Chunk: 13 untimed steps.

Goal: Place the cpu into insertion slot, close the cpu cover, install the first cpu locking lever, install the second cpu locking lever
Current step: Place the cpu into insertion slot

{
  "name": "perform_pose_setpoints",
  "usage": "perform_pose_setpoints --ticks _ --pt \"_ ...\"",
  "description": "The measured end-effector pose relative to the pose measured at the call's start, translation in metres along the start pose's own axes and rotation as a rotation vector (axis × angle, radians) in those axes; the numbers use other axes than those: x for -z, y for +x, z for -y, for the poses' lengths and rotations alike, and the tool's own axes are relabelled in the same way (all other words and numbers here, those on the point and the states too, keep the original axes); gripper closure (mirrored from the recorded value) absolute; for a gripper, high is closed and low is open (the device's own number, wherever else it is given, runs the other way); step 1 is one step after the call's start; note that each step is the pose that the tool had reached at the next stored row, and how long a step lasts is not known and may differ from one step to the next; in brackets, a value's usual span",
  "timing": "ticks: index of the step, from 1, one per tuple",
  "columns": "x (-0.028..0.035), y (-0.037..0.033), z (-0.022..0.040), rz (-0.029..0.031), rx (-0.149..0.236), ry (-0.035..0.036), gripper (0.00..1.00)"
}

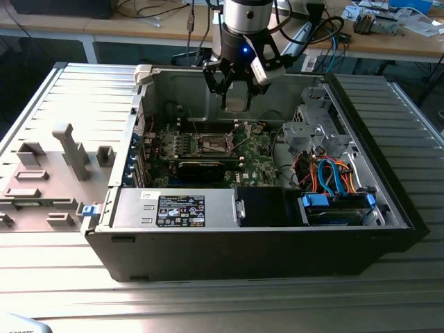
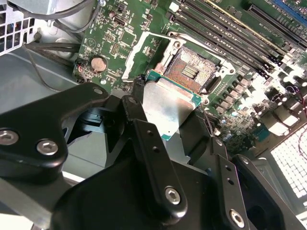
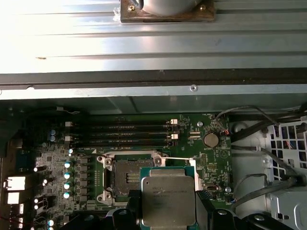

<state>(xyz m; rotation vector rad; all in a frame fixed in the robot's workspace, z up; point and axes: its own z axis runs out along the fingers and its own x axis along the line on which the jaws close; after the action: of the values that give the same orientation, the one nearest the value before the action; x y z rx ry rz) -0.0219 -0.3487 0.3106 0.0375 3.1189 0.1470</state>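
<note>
A ribbed metal table (image 1: 62, 298) carries an open black computer case (image 1: 250, 257) lying on its side. A grey fixture plate with upright blocks (image 1: 41, 180) lies at the exterior view's left. Behind stands a second, wooden table (image 1: 104, 28) strewn with cables and parts.

Inside the case, the large box at the front edge bears a black-and-white printed label (image 1: 180, 209), its text too small to make out. Blue and orange cables (image 1: 333, 173) coil at the exterior view's right. A green motherboard (image 1: 253, 149) covers the case floor.

The claw (image 1: 236, 97) hangs above the board, clenched on the cpu (image 2: 168, 110), one finger at each opposite edge. In the first wrist view the chip's lid shows faint print, unreadable.

The insertion slot (image 3: 125, 175) sits bare, dark centre exposed, with the cpu in the air just beside it. The cpu cover (image 2: 134, 55) is swung open off the socket.
</note>
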Motion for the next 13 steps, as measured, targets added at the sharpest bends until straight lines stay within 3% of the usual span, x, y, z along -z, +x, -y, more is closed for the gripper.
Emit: perform_pose_setpoints --ticks 13 --pt "-0.0026 0.0 0.0002 0.0 0.0 -0.0001 0.46"
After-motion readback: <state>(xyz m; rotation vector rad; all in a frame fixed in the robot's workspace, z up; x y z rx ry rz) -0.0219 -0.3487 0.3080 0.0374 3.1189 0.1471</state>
